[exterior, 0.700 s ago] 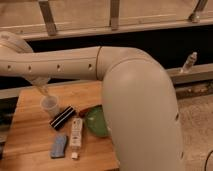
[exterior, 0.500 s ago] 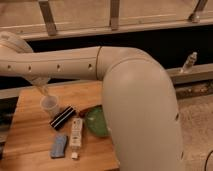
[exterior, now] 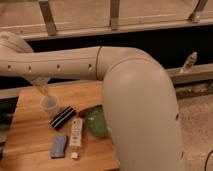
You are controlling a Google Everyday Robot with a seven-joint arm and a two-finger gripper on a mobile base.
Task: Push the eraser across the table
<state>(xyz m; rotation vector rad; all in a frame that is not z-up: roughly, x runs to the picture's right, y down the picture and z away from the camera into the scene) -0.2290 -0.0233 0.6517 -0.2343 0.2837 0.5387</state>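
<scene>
The white arm stretches leftward from its bulky near segment, bends at a rounded joint far left, and the gripper hangs just below, pointing down.

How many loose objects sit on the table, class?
6: clear cup farthest back; eraser beside it; white stick and blue pad nearer the front; dark red item behind the green bowl beside the arm, which may hide others. The hand hangs well above the cup.

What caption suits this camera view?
Robot arm stretches over the table, gripper well above the cup, beside the black eraser.
</scene>
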